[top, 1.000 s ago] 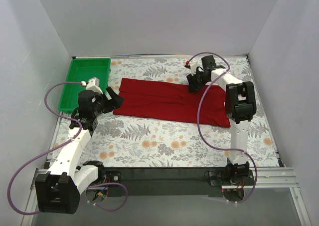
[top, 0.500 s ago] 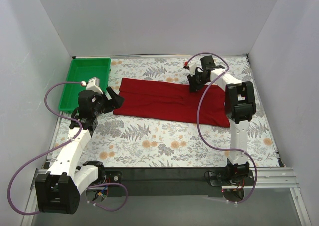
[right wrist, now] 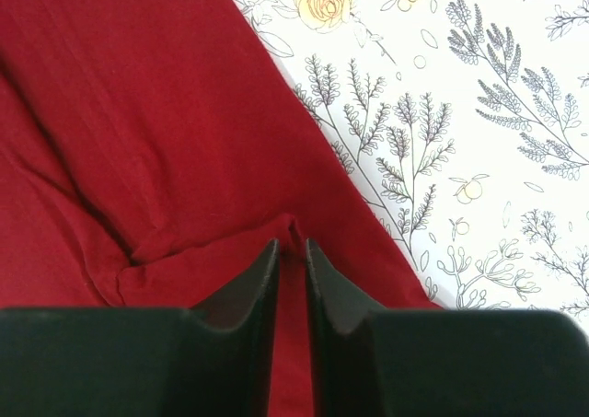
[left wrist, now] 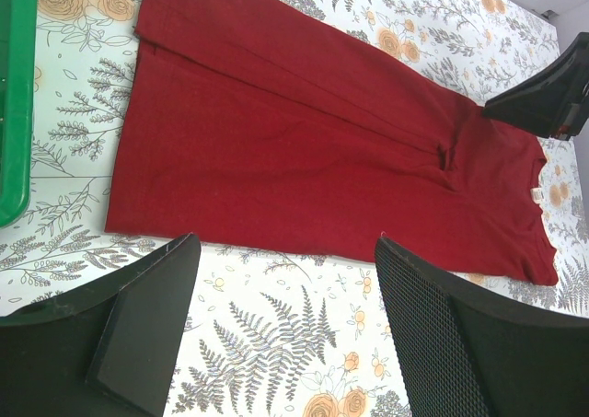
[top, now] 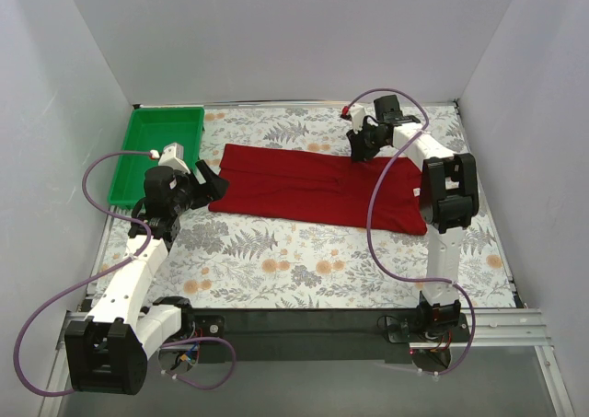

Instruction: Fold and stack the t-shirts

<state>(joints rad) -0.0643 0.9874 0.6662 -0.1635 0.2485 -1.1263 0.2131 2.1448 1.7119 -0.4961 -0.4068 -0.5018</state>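
One dark red t-shirt (top: 304, 185) lies flat across the floral table, folded into a long strip; it also shows in the left wrist view (left wrist: 304, 150) and the right wrist view (right wrist: 138, 113). My right gripper (top: 360, 150) is at the shirt's far edge, right of its middle. In the right wrist view the right gripper (right wrist: 292, 244) is slightly open around a small peak of red cloth that rises between the fingertips. My left gripper (top: 213, 182) hovers at the shirt's left end. In the left wrist view it (left wrist: 285, 242) is open and empty, just short of the shirt's edge.
A green plastic tray (top: 138, 159) stands at the back left, its edge also in the left wrist view (left wrist: 14, 95). White walls close in the table on three sides. The right arm's gripper shows as a dark shape in the left wrist view (left wrist: 543, 95).
My right wrist has moved slightly up, the cloth still between the fingertips. The left arm has not moved.
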